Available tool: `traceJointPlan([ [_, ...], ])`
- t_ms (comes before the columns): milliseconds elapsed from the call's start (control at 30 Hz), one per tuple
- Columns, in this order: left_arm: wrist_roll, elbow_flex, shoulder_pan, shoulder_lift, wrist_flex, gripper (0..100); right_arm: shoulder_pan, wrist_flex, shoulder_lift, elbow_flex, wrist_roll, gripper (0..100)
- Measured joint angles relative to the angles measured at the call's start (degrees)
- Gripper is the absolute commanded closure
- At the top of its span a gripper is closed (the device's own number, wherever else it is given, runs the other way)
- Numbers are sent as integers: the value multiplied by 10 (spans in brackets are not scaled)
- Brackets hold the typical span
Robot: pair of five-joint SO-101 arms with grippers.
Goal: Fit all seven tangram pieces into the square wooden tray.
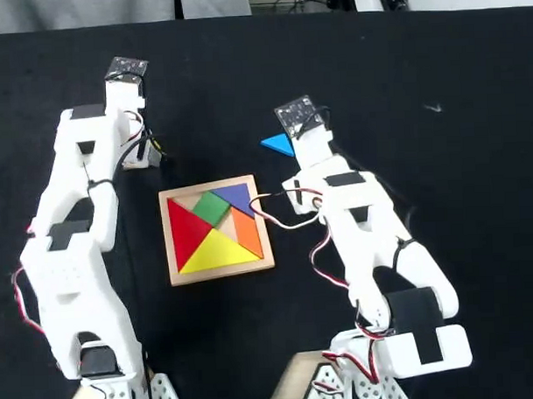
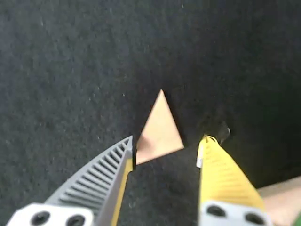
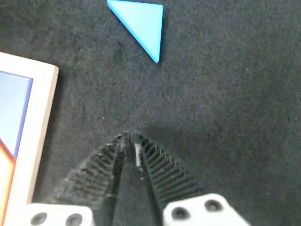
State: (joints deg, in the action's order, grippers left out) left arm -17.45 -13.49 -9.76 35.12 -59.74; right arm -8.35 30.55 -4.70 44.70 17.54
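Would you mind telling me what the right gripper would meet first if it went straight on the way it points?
Most likely the bare black table, which lies under the right gripper; how high the jaws sit above it is unclear.

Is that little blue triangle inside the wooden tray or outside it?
Outside. The blue triangle lies flat on the black table, beyond the corner of the wooden tray and not touching it.

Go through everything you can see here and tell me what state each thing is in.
tray: partly filled, bare wood showing
blue triangle: outside the tray, lying flat
pale pink triangle: outside the tray, lying flat
left gripper: open, astride the pale pink triangle
right gripper: shut, empty
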Motion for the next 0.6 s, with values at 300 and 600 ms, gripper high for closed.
traceJointPlan([
  [300,-45,-149,-2,105,-74,777,0,0,0,0,0,988],
  [600,-47,-268,-2,168,-174,784,0,0,0,0,0,988],
])
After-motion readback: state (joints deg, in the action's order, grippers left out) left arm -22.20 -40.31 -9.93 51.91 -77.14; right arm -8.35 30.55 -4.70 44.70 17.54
